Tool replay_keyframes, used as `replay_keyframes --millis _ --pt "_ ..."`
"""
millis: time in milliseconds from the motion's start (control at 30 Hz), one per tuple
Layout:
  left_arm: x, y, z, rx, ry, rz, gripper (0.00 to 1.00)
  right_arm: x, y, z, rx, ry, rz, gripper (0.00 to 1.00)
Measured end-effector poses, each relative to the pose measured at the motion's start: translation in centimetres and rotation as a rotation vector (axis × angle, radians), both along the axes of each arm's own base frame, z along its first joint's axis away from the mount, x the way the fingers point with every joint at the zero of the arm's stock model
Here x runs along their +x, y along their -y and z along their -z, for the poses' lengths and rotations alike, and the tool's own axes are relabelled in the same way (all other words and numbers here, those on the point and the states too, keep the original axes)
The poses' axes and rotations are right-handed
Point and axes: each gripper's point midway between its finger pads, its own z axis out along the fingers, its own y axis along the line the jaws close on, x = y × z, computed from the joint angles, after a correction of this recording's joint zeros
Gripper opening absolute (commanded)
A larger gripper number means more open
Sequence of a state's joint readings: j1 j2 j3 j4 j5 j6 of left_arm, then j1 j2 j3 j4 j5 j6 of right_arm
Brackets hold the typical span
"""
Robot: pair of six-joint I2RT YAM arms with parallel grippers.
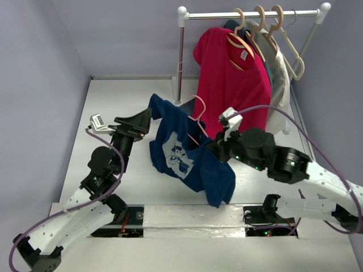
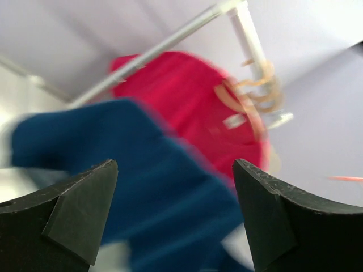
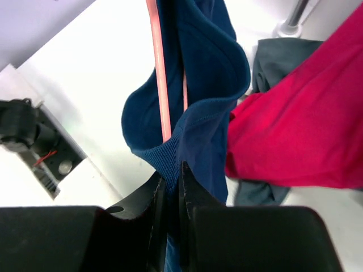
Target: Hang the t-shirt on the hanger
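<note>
The navy t-shirt hangs in mid-air over the table's middle, its pale graphic facing the camera. The pink hanger sticks up from its neck, hook uppermost. My right gripper is shut on the shirt's ribbed collar. The hanger's wire runs down into the collar right at the jaws; I cannot tell whether it is clamped too. My left gripper is open just left of the shirt's raised shoulder. In the blurred left wrist view the blue cloth lies beyond the spread fingers, not gripped.
A white clothes rack stands at the back right. It carries a red t-shirt, a white garment and beige hangers. A grey cloth hangs behind the red t-shirt. Walls close in on both sides.
</note>
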State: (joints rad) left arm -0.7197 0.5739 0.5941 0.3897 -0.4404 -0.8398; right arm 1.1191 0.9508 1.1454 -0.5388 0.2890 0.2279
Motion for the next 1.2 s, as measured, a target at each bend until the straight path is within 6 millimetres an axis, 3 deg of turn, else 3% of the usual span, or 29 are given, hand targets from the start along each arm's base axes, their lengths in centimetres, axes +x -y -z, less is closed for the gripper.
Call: replay_keyframes --millis 167,300,433,567,733,767,833,867,967,1067,1200 --pt "1.2 0.5 2.9 0.2 -0.053 -0.033 0.79 -1.6 3.0 -4.4 -0.007 -0.008 -0.004 0.0" --pt "1.3 1.4 4.5 0.303 -0.02 -0.001 0.78 -3.1 6.3 -10.1 0.058 0.026 -0.003 0.0" --pt "1.1 2.2 3.8 0.352 0.058 0.03 0.79 -4.3 9.3 -14.5 0.127 0.069 0.006 0.0" --pt "1.6 3.2 2.7 0.398 0.144 0.035 0.8 -5.5 11.2 -17.1 0.168 0.092 -0.01 0.0" --pt "4.3 5.4 2.1 0.5 0.185 0.018 0.8 -6.1 11.3 -16.6 0.138 0.073 -0.037 0.0" --pt "4.9 6.0 2.2 0.518 0.19 0.024 0.74 -6.1 11.2 -16.2 0.124 0.065 -0.037 0.0" --pt "5.8 7.3 2.9 0.555 0.199 0.047 0.58 -5.9 10.9 -15.2 0.093 0.049 -0.038 0.0" --pt "6.0 7.7 3.2 0.569 0.201 0.055 0.39 -5.8 10.8 -14.7 0.077 0.04 -0.037 0.0" --pt "6.9 8.9 3.7 0.607 0.21 0.078 0.0 -5.8 10.7 -13.6 0.048 0.026 -0.037 0.0" --pt "7.3 8.8 3.7 0.619 0.217 0.07 0.0 -5.8 10.8 -13.4 0.047 0.026 -0.036 0.0" --pt "8.2 6.7 3.1 0.601 0.197 0.003 0.0 -5.7 11.3 -13.6 0.054 0.036 -0.021 0.0"
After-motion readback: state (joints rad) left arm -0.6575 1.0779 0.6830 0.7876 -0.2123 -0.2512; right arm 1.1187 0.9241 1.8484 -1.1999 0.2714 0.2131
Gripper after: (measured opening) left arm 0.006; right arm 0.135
